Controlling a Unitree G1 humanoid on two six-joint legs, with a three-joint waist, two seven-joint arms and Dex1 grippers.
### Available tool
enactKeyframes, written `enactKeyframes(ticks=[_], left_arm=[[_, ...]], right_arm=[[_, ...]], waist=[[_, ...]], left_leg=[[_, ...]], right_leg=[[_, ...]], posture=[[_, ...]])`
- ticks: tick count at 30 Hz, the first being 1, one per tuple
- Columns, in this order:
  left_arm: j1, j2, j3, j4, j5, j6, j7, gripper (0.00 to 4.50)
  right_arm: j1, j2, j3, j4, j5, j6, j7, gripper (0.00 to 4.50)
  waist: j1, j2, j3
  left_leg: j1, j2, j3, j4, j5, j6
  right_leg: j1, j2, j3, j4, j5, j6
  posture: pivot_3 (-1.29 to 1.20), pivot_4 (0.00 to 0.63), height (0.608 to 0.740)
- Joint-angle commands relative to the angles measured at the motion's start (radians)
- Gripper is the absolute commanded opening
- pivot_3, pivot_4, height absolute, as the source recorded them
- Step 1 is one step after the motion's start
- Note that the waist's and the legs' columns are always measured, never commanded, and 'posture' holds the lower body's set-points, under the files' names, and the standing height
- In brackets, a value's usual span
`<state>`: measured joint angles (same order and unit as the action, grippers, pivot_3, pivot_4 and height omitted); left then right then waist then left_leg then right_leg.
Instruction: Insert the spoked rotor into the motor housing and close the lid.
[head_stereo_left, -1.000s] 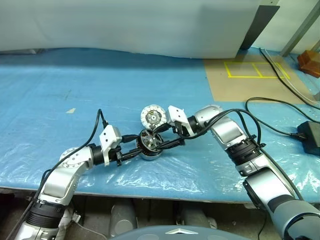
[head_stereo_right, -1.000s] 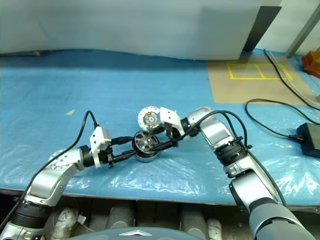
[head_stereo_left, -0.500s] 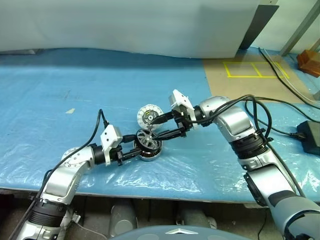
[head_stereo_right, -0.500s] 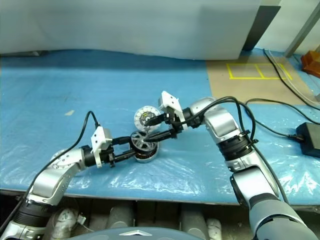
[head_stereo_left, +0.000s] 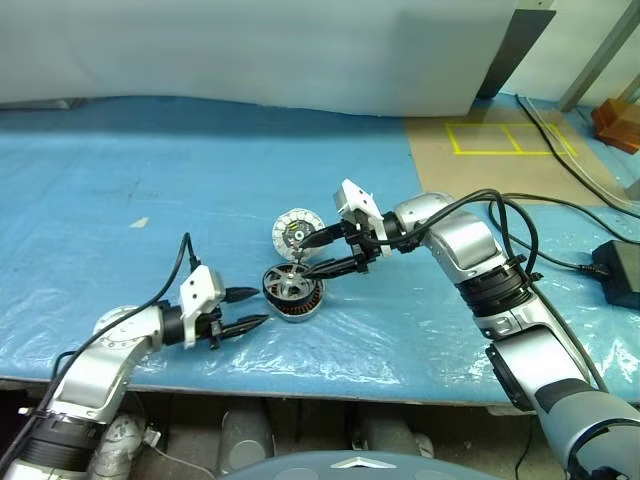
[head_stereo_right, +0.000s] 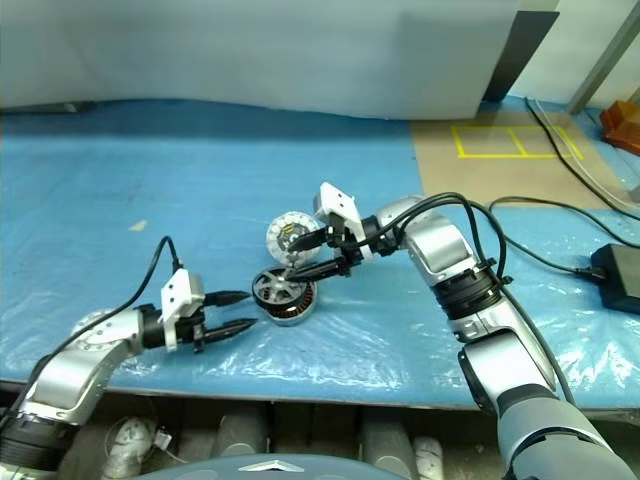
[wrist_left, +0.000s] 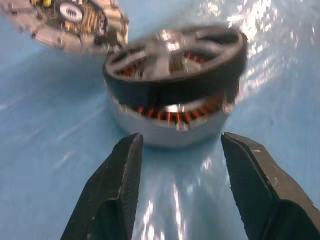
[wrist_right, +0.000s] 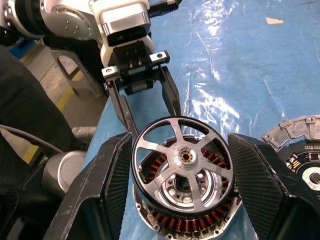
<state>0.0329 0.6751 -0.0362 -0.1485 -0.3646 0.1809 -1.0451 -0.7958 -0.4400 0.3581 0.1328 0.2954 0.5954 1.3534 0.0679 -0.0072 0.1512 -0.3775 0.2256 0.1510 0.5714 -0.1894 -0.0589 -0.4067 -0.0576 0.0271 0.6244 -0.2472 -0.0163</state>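
The spoked rotor (wrist_right: 182, 161) rests partway in the motor housing (wrist_left: 170, 127); rigid, heavy metal, so grasp its rim. Left gripper (head_stereo_left: 243, 309) and right gripper (head_stereo_left: 313, 249) are both released, empty

Robotics lab or workshop bench. Tabletop (head_stereo_left: 120, 180) covered in blue plastic sheeting, crinkled and shiny along its near edge. At the tabletop's far right end, bare brown board (head_stereo_left: 500, 165) with a yellow tape rectangle (head_stereo_left: 510, 138) marked on it. Black cables (head_stereo_left: 560, 205) and a black power brick (head_stereo_left: 622, 272) lie across and just in front of that board's right part. Plain pale wall panel (head_stereo_left: 250, 50) behind the tabletop.
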Motion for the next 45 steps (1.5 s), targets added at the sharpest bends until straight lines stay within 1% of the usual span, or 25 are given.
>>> enactKeyframes(ticks=[1, 6, 12, 14, 20, 24, 27, 29, 32, 33, 34, 36, 38, 41, 42, 45], left_arm=[[0.005, 0.02, 0.015, -0.014, 0.002, -0.024, -0.024, 2.62], [-0.013, 0.006, 0.009, -0.015, 0.002, -0.017, -0.012, 2.62], [-0.06, -0.032, -0.022, 0.004, 0.032, -0.022, 0.011, 2.62], [-0.074, -0.046, -0.029, 0.0, 0.031, -0.013, 0.017, 2.62], [-0.084, -0.054, -0.038, -0.004, 0.028, -0.004, 0.016, 2.62], [-0.09, -0.052, -0.037, -0.003, 0.028, -0.001, 0.012, 2.62], [-0.103, -0.063, -0.034, -0.006, 0.026, -0.004, 0.023, 2.62], [-0.111, -0.08, -0.029, -0.015, 0.013, 0.01, 0.038, 2.62], [-0.109, -0.095, -0.025, -0.031, 0.005, 0.023, 0.049, 2.62], [-0.106, -0.097, -0.025, -0.035, 0.006, 0.025, 0.052, 2.62], [-0.103, -0.099, -0.025, -0.039, 0.007, 0.026, 0.054, 2.62], [-0.099, -0.099, -0.024, -0.042, 0.004, 0.029, 0.057, 2.62], [-0.097, -0.093, -0.016, -0.046, -0.005, 0.036, 0.057, 2.62], [-0.097, -0.079, -0.002, -0.055, -0.023, 0.049, 0.046, 2.62], [-0.097, -0.074, -0.001, -0.056, -0.026, 0.051, 0.042, 2.62], [-0.101, -0.066, 0.001, -0.05, -0.025, 0.048, 0.041, 2.62]], right_arm=[[-0.011, -0.001, -0.003, 0.0, 0.001, -0.024, 0.011, 3.15], [-0.017, 0.003, 0.001, 0.012, 0.0, -0.032, 0.011, 3.15], [-0.014, 0.001, -0.002, -0.004, 0.019, -0.004, 0.022, 3.15], [-0.002, 0.002, 0.015, -0.017, 0.009, -0.007, 0.023, 3.15], [-0.009, 0.0, 0.083, -0.04, -0.042, -0.072, 0.051, 3.15], [-0.043, 0.0, 0.118, 0.02, -0.106, -0.169, 0.066, 3.15], [-0.061, 0.008, 0.108, 0.058, -0.119, -0.2, 0.061, 3.15], [-0.057, 0.024, 0.075, 0.058, -0.099, -0.186, 0.034, 3.15], [-0.024, 0.057, 0.004, 0.018, -0.012, -0.08, -0.001, 3.15], [-0.011, 0.07, -0.018, 0.009, 0.013, -0.041, -0.02, 2.77], [0.006, 0.079, -0.033, 0.0, 0.039, 0.005, -0.03, 2.56], [0.036, 0.089, -0.044, -0.016, 0.071, 0.066, -0.042, 1.91], [0.064, 0.102, -0.048, -0.023, 0.089, 0.1, -0.062, 1.3], [0.08, 0.13, -0.06, -0.012, 0.099, 0.134, -0.113, 0.25], [0.084, 0.138, -0.056, -0.005, 0.092, 0.132, -0.127, 0.03], [0.086, 0.155, -0.052, 0.009, 0.085, 0.125, -0.153, 0.03]], waist=[[0.003, 0.0, 0.0], [0.001, 0.0, 0.0], [0.001, 0.0, 0.0], [0.001, 0.0, 0.0], [0.001, 0.0, 0.0], [0.0, 0.0, 0.0], [0.001, 0.0, 0.0], [0.002, 0.0, 0.0], [0.001, 0.0, 0.0], [0.001, 0.0, 0.0], [0.001, 0.0, 0.0], [0.001, 0.0, 0.0], [0.001, 0.0, 0.0], [0.0, 0.0, 0.0], [-0.001, 0.0, 0.0], [0.0, 0.0, 0.0]], left_leg=[[0.0, 0.0, 0.0, 0.0, 0.0, 0.0], [0.0, 0.0, 0.0, 0.0, 0.0, 0.0], [0.0, 0.0, 0.0, 0.0, 0.0, 0.0], [0.0, 0.0, 0.0, 0.0, 0.0, 0.0], [0.0, 0.0, 0.0, 0.0, 0.0, 0.0], [0.0, 0.0, 0.0, 0.0, 0.0, 0.0], [0.0, 0.0, 0.0, 0.001, 0.0, 0.0], [0.0, 0.0, 0.0, 0.001, 0.0, 0.0], [-0.001, 0.0, 0.0, 0.001, 0.0, 0.0], [-0.001, 0.0, 0.0, 0.0, 0.0, 0.0], [-0.001, 0.0, 0.0, 0.0, 0.0, 0.0], [0.0, 0.0, 0.0, 0.0, 0.0, 0.0], [0.0, 0.0, 0.0, 0.0, 0.0, 0.0], [0.0, 0.0, 0.0, 0.0, 0.0, 0.0], [0.0, 0.0, 0.0, 0.0, 0.0, 0.0], [0.0, 0.0, 0.0, 0.0, 0.0, 0.0]], right_leg=[[0.0, 0.0, 0.0, 0.0, 0.0, -0.001], [0.0, 0.0, 0.0, 0.0, -0.002, -0.003], [0.0, 0.0, 0.0, 0.0, 0.0, -0.001], [0.0, 0.0, 0.0, 0.0, 0.0, 0.0], [0.0, 0.0, 0.0, 0.0, 0.0, 0.0], [0.0, 0.0, 0.0, 0.001, 0.0, 0.0], [0.0, 0.0, 0.0, 0.001, 0.0, 0.0], [0.0, 0.0, 0.0, 0.001, 0.0, 0.0], [0.0, 0.0, 0.0, 0.001, 0.0, 0.0], [0.0, 0.0, 0.0, 0.001, 0.0, 0.0], [0.0, 0.0, 0.0, 0.001, 0.0, 0.0], [0.0, 0.0, 0.0, 0.0, 0.0, 0.001], [0.0, 0.0, 0.0, 0.0, 0.0, 0.001], [0.0, 0.0, 0.0, 0.001, 0.0, 0.0], [0.0, 0.0, 0.0, 0.001, 0.0, 0.0], [0.0, 0.0, 0.0, 0.001, 0.0, -0.001]], posture=[[0.0, 0.15, 0.74], [0.0, 0.15, 0.74], [0.0, 0.15, 0.74], [0.0, 0.15, 0.74], [0.0, 0.15, 0.74], [0.0, 0.15, 0.74], [0.0, 0.15, 0.74], [0.0, 0.15, 0.74], [0.0, 0.15, 0.74], [0.0, 0.15, 0.74], [0.0, 0.15, 0.74], [0.0, 0.15, 0.74], [0.0, 0.15, 0.74], [0.0, 0.15, 0.74], [0.0, 0.15, 0.74], [0.0, 0.15, 0.74]])
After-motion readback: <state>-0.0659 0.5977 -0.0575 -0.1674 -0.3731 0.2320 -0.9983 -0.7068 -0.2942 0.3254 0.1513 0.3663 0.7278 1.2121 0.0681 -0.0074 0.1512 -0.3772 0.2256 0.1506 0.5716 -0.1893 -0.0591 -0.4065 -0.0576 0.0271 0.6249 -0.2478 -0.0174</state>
